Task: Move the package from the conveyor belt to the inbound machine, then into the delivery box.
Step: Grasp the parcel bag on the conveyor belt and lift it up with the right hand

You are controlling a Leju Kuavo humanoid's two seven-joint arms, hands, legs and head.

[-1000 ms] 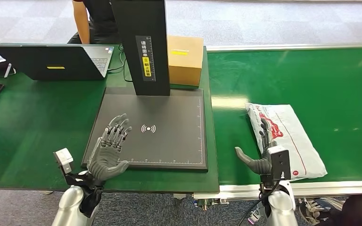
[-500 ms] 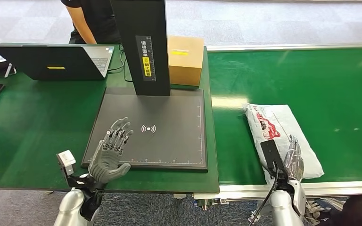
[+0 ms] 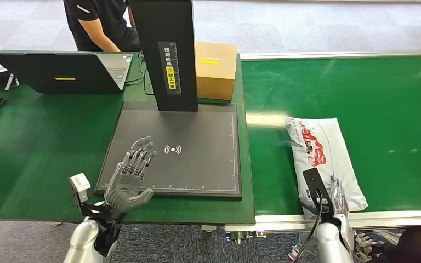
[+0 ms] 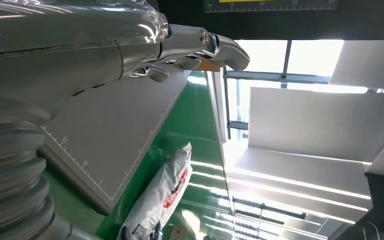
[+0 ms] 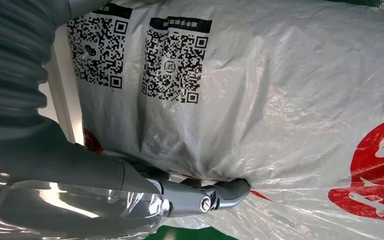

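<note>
The package (image 3: 320,150), a white plastic mail bag with red print, lies lengthwise on the green conveyor belt (image 3: 394,98). My right hand (image 3: 337,193) lies on its near end. In the right wrist view the hand (image 5: 130,187) presses on the package (image 5: 280,100), its thumb dug into the creased plastic beside two QR labels. My left hand (image 3: 127,178) hovers open, fingers spread, over the near left corner of the inbound machine's dark scan plate (image 3: 203,126). The left wrist view shows the left hand (image 4: 105,55) above the plate, with the package (image 4: 162,197) beyond.
The machine's black column (image 3: 164,49) rises at the plate's far edge, with a brown cardboard box (image 3: 215,68) right of it. An open laptop (image 3: 60,71) stands on the green table at far left. A person (image 3: 101,24) in black stands behind it.
My right hand turned from open beside the package to palm down over it, then settled onto its near end. The package's near end has crumpled. The left hand barely moved.
</note>
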